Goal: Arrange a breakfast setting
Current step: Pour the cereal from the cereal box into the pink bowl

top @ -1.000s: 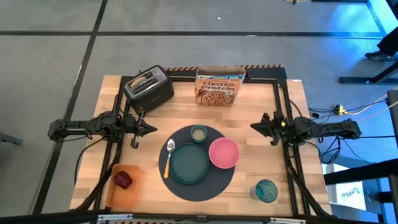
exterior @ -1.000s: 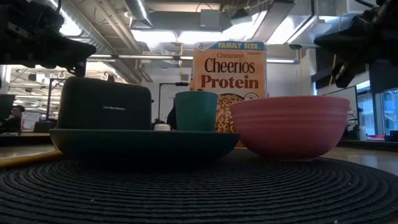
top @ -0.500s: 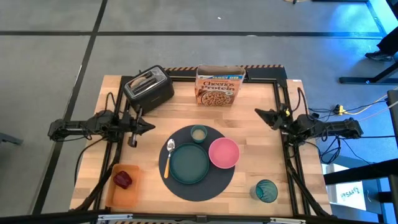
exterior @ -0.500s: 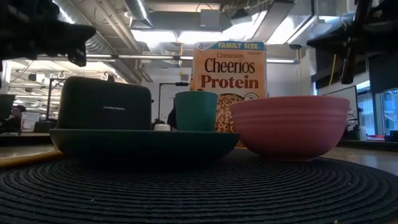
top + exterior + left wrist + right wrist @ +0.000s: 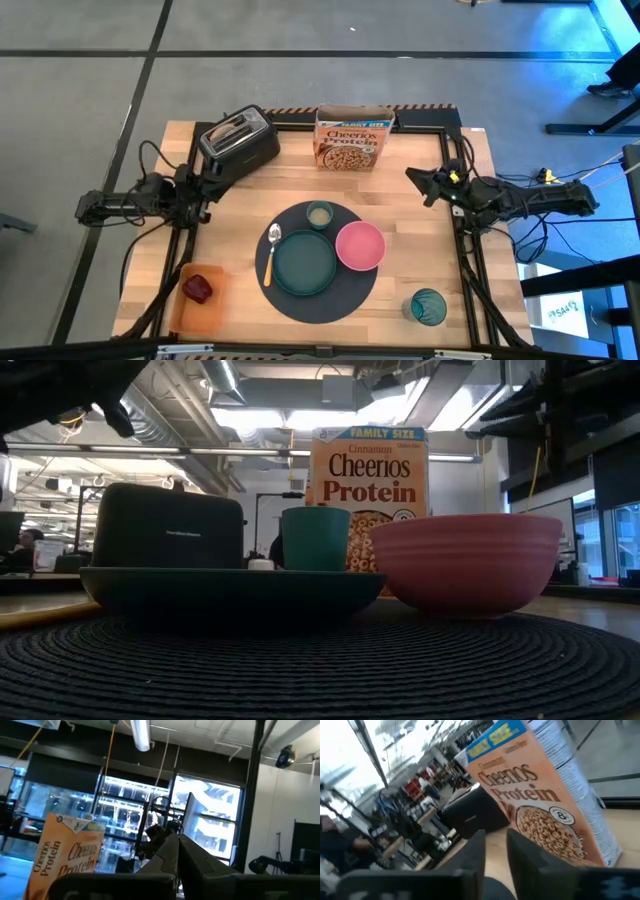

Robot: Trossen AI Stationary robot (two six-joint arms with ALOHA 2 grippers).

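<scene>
Centrally, mat (image 5: 322,262) carries plate (image 5: 305,262), bowl (image 5: 360,245), cup (image 5: 320,213), spoon (image 5: 271,251); left gripper (image 5: 203,180), closed, left of mat; right gripper (image 5: 420,183), fingers parted, right of mat.

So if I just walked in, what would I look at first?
Probably the bright orange cereal box at the table's back edge, next to the black toaster. Then the pink bowl beside the teal plate on the round dark mat mid-table.

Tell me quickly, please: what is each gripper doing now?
Left gripper: closed, empty, beside the toaster.
Right gripper: slightly open, empty, facing the cereal box.
</scene>
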